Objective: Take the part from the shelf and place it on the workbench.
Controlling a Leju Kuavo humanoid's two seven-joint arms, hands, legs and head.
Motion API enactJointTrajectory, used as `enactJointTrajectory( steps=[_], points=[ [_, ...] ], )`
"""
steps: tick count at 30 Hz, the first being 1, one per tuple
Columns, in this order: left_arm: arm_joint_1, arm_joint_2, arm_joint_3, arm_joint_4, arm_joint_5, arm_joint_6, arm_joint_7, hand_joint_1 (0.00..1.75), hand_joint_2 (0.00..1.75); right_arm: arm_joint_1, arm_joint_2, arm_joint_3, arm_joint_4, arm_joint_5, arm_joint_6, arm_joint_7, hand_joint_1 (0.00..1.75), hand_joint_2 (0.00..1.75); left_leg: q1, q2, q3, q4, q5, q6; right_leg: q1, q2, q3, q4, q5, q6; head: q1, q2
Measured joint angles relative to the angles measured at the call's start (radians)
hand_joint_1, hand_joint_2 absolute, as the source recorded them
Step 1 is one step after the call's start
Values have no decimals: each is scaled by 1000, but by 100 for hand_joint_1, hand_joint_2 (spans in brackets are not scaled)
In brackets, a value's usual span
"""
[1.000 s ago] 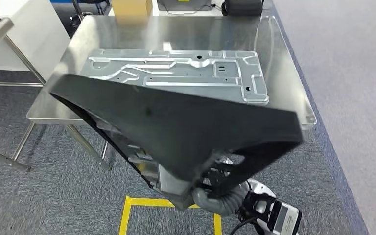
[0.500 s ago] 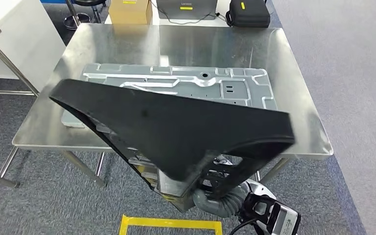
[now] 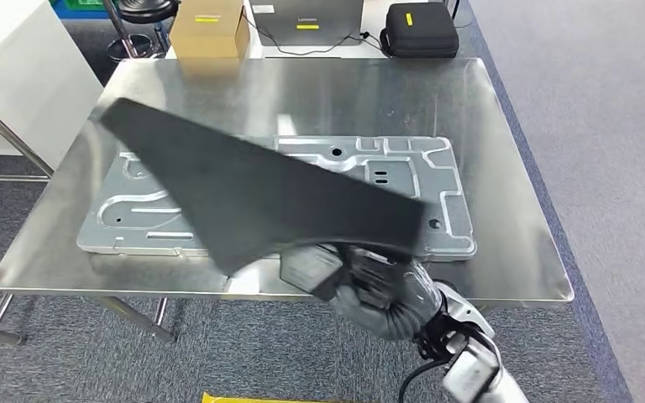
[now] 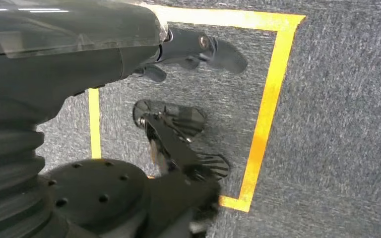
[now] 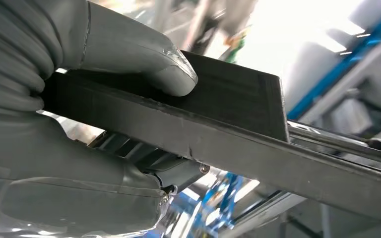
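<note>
Right hand grips the black part at its near edge (thumb on top); long axis slants across workbench; left hand hangs empty, fingers apart.

The part is a flat, matte black panel of long rectangular outline. It is held up in the air, tilted, over the near half of the desk, a bright steel-topped workbench. Its far end reaches toward the desk's far left side, while its near end hangs above the desk's near edge. In the right wrist view the part shows as a thin dark slab with a raised lip along one edge, clamped at that near end by the right robot hand, thumb pressed on one face and fingers beneath the other.
</note>
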Motion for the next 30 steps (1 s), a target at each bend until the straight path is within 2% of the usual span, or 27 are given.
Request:
enactJointTrajectory(
  steps=[1,2,3,5,6,7,10,12,13,15,16,17,18,20,22,23,25,27,28,30],
  points=[
    [0,0,1,0,-2,0,0,0,175,-9,0,0,7,28,-16,7,168,175,0,0,-34,36,-7,-1,1,1,4,1,-5,-2,0,0],
    [0,0,3,0,-3,0,0,0,175,-20,0,0,15,50,-27,12,168,175,0,0,-51,37,9,-2,2,2,9,2,-10,-2,0,0],
    [0,0,4,0,-5,-1,0,0,175,-33,1,1,25,66,-35,17,168,175,0,0,-53,4,45,0,3,4,14,4,-14,-2,0,0],
    [-2,0,8,0,-8,-4,-2,0,175,-66,3,7,48,100,-54,31,168,175,-1,1,-26,-119,141,6,4,6,24,8,-23,1,0,0],
    [-3,0,9,0,-10,-6,-3,0,175,-84,5,12,59,116,-66,40,168,175,-4,2,-15,-171,165,11,4,6,25,10,-25,4,0,0],
    [-5,1,9,0,-13,-8,-5,0,175,-101,7,19,71,133,-79,52,168,175,-6,3,-9,-203,181,17,5,6,23,11,-26,8,0,0],
    [-6,0,11,0,-20,-14,-8,0,175,-146,11,43,100,195,-121,89,168,175,-7,3,-9,-219,195,34,7,6,17,12,-27,25,-2,0],
    [-7,-1,13,0,-25,-16,-9,0,175,-183,13,63,122,261,-165,119,168,175,-1,4,-6,-227,202,44,7,3,5,43,-53,36,0,0],
    [-8,-1,14,0,-28,-17,-9,0,175,-203,14,73,135,300,-190,136,168,175,1,5,-6,-229,205,47,5,2,-13,86,-80,41,1,0],
    [-10,-1,16,0,-35,-18,-10,0,175,-246,15,94,166,383,-239,169,168,175,0,5,-6,-229,206,49,-1,1,-69,212,-141,49,3,0],
    [-10,-1,17,0,-38,-19,-10,0,175,-265,15,105,186,427,-262,187,168,175,0,5,-7,-228,206,49,-3,0,-92,262,-157,52,3,0],
    [-10,-1,18,0,-40,-20,-10,0,175,-284,15,115,205,467,-281,203,168,175,-1,4,-7,-227,205,48,-6,0,-102,284,-156,53,3,0],
    [-11,-1,19,0,-42,-22,-12,0,175,-304,15,126,226,506,-297,222,168,175,0,4,-8,-225,205,47,-8,-1,-93,266,-137,53,3,0],
    [-11,-1,21,0,-45,-29,-17,0,175,-358,19,145,269,580,-317,262,168,175,-1,2,-8,-221,202,43,-11,-1,-36,148,-75,49,3,0],
    [-13,-1,23,0,-51,-39,-26,0,175,-427,25,166,327,652,-327,304,168,175,-3,2,-12,-216,200,34,-7,-1,12,43,-40,43,2,0],
    [-14,-1,23,0,-56,-46,-32,0,175,-458,28,175,362,686,-328,325,168,175,-4,2,-15,-216,201,29,-4,-1,20,23,-38,40,2,0],
    [-16,-1,23,0,-65,-62,-49,0,175,-506,35,191,443,753,-327,365,168,175,-4,2,-17,-218,204,17,-1,0,21,16,-36,30,1,0],
    [-18,-1,23,0,-72,-78,-67,0,175,-547,46,208,538,807,-323,396,168,175,-1,2,-26,-197,187,7,-4,-3,23,8,-29,16,1,0],
    [-19,0,23,0,-75,-83,-73,0,175,-566,54,214,589,821,-320,402,168,175,0,2,-43,-160,164,4,-5,-4,24,4,-26,10,1,0],
    [-21,0,23,0,-79,-90,-85,0,175,-600,71,226,700,836,-318,408,168,175,1,2,-99,-34,101,-1,-3,-5,23,3,-25,4,0,0]
  ],
)
